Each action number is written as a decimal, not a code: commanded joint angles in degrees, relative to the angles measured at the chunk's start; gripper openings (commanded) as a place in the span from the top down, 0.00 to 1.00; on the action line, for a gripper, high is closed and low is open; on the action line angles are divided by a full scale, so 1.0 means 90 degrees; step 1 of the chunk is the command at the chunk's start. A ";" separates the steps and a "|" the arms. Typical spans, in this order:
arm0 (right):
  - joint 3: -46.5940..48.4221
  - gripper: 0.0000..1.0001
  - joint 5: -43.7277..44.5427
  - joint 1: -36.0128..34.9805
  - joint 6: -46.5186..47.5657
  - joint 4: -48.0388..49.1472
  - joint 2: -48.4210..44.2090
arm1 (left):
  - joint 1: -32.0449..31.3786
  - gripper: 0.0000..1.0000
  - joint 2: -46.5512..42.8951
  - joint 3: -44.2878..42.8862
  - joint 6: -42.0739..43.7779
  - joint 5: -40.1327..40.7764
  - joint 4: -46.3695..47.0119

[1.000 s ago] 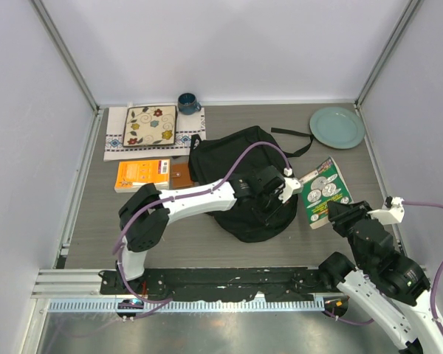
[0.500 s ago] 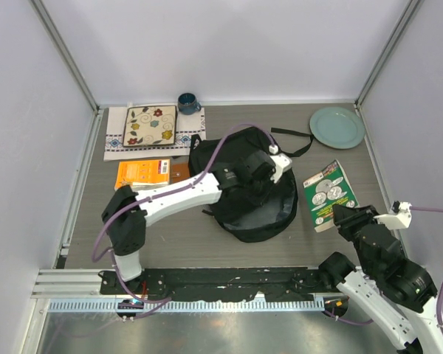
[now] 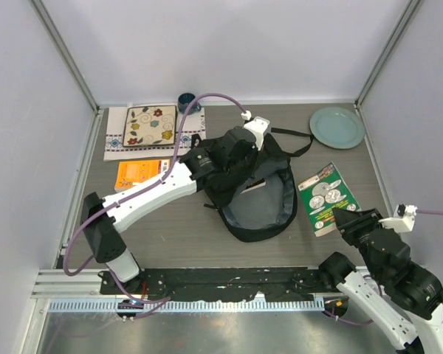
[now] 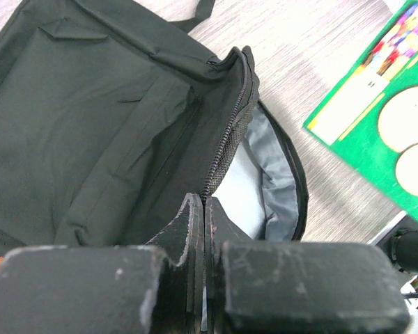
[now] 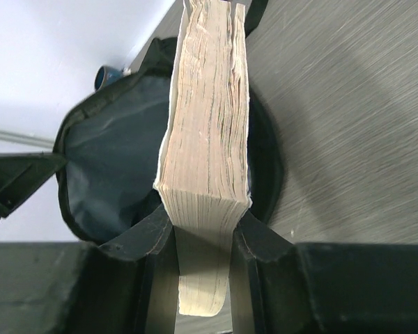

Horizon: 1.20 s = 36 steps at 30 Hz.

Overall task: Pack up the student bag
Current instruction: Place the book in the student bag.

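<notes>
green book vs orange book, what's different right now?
The green book is clamped at one edge in the right gripper, right of the student bag; the orange book lies free on the table, left of it. Green cover carries pale round discs; orange cover shows none. Both are outside the bag.

Plate point(image 3: 337, 126) at worktop point(image 3: 184, 228) far-right corner. Far left: floral tile point(image 3: 150, 125) on cloth point(image 3: 115, 136), mug point(image 3: 185, 100) just beside, orange book point(image 3: 136, 174) nearer.

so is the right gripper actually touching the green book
Touching. The right wrist view shows the right gripper shut on the green book, its jaws pressed against both covers with the page edges between them.
</notes>
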<state>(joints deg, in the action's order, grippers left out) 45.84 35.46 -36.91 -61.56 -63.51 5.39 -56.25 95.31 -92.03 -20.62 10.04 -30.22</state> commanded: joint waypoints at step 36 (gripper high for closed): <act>-0.3122 1.00 -0.1539 -0.0020 -0.2242 1.0346 0.5676 | -0.0244 1.00 -0.1049 0.0498 0.0094 -0.0979 0.2000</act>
<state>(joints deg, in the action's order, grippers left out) 16.19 13.74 -36.91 -78.70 14.20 50.85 -57.91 88.60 -87.55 -19.11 3.29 -20.36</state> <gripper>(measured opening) 0.320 0.012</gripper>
